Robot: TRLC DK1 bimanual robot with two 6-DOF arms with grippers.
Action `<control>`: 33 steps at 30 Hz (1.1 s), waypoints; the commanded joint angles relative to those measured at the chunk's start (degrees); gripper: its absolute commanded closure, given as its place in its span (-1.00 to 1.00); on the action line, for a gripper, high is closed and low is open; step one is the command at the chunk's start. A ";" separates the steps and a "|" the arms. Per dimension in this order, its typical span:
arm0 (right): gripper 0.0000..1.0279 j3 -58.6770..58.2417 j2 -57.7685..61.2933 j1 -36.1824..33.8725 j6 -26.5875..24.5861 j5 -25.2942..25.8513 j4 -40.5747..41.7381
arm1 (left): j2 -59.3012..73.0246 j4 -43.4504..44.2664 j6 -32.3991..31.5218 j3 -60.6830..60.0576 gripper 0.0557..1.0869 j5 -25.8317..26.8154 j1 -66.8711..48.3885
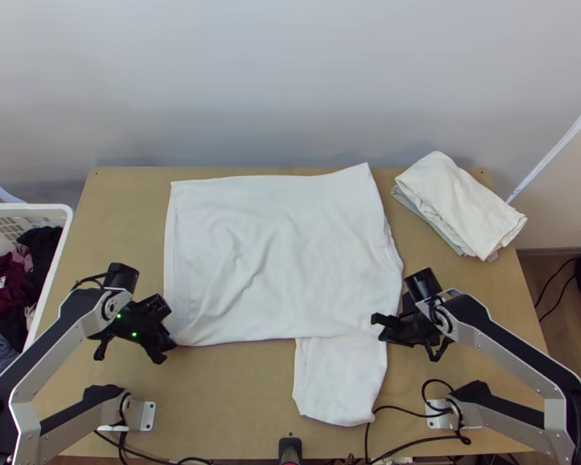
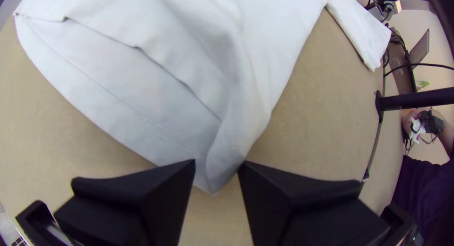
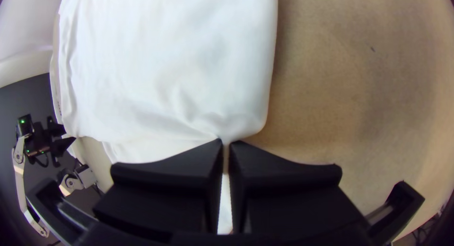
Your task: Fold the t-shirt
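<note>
1. Lying mostly flat over the middle of the wooden table, the white t-shirt has shallow creases and overlapping layers along its left side; a narrower white section extends from its near edge toward the robot.
2. The left gripper is at the shirt's near left corner. Its fingers stand apart, with the bunched corner between their tips, and are closing on it.
3. The right gripper is at the near right part of the shirt, beside where the narrower section begins. Its fingers are nearly together, pinching a bit of the shirt's cloth.
4. A folded cloth stack rests at the far right; a white basket holding dark clothes stands at the left.
</note>
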 commanded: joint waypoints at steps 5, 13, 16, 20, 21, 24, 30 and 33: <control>0.93 -1.75 -2.13 -1.01 -0.65 1.47 0.71 | -2.49 1.84 1.28 -2.02 0.92 0.63 1.27; 0.94 3.34 -11.09 -2.94 -0.91 4.28 0.53 | -7.67 1.49 0.49 5.80 0.92 0.81 5.84; 0.94 6.95 -12.06 -2.94 -0.65 4.81 -0.52 | -8.38 2.72 -1.62 7.56 0.92 0.90 5.84; 0.94 11.08 -13.11 -2.15 -2.06 6.65 -0.70 | -8.29 7.12 -7.68 10.46 0.92 0.90 5.22; 0.94 12.31 -13.29 -2.15 -2.14 6.65 -0.35 | -8.03 9.31 -9.97 11.16 0.92 0.90 5.22; 0.94 16.18 -13.55 -2.24 -2.32 6.92 1.76 | -7.67 13.53 -13.92 13.71 0.92 0.81 5.14; 0.94 24.35 -11.18 -2.94 -5.75 9.64 7.56 | -3.89 22.58 -20.95 20.48 0.92 -0.77 5.84; 0.94 29.18 -8.63 -4.26 -7.59 10.43 9.67 | -1.35 23.64 -23.59 25.49 0.93 -1.74 5.93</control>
